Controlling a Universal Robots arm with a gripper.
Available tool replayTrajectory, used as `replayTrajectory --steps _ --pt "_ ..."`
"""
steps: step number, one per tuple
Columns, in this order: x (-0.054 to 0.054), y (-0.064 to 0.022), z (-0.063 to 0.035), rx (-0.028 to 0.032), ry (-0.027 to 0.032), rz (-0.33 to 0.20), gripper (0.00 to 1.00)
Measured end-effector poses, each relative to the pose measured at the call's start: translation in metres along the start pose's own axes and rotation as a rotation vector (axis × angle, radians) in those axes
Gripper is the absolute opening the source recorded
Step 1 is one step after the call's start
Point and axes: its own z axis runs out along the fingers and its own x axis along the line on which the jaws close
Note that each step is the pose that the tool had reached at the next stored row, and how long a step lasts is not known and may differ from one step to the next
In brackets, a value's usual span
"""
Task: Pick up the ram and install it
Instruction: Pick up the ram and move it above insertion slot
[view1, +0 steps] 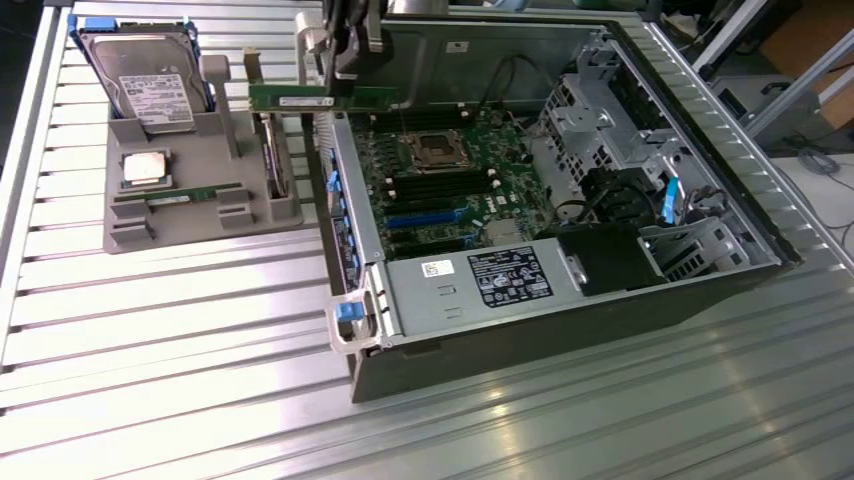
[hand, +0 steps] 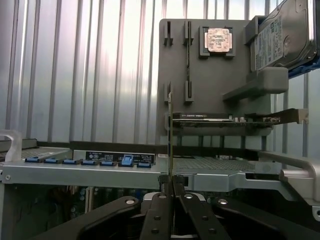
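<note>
Everything above the gripper is cut off in the exterior view. It hangs over the computer case's rim, fingers pinching the ram level.

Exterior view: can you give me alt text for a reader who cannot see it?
The gripper is shut on the ram, holding the green stick level above the side wall of an open computer case, motherboard exposed. On the exterior view's left, a gray holder carries a hard drive and a processor chip.
</note>
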Motion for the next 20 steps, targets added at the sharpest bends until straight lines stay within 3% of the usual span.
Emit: replayTrajectory --steps 20 --pt "0.001 -0.0244 0.0065 -0.0039 -0.0001 0.0 0.12"
